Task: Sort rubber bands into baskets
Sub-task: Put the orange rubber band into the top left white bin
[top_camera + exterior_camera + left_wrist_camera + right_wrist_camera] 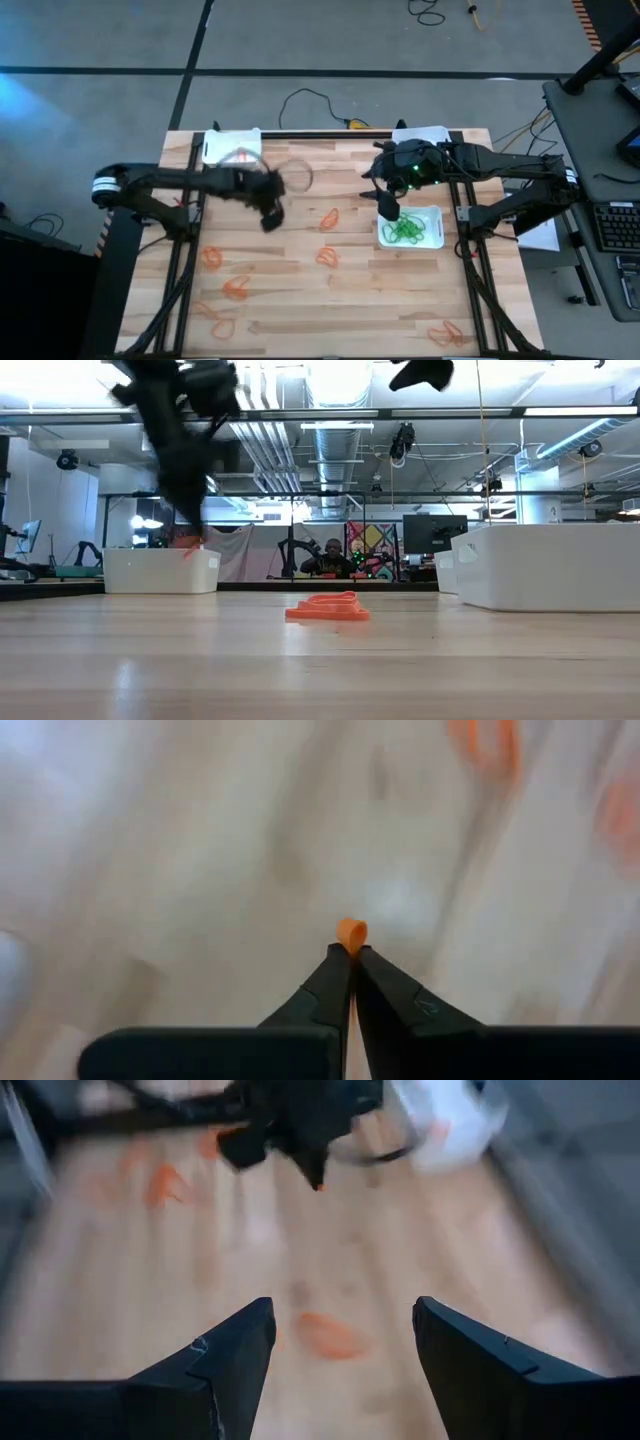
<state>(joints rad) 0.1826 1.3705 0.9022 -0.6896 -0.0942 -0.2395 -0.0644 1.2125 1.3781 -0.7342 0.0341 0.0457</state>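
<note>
Left pincer (350,955) is clamped on 1 orange rubber band (351,932), above the surface (300,300), with the far-left basket (232,146) just behind it, while the right pincer (343,1342), partly open and empty, hovers beside the green-band basket (434,238).

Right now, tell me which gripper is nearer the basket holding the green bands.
Right. The right gripper hangs just beside the green-band basket, at its left edge. The left gripper is well off toward the table's left half, pinching an orange band.
</note>
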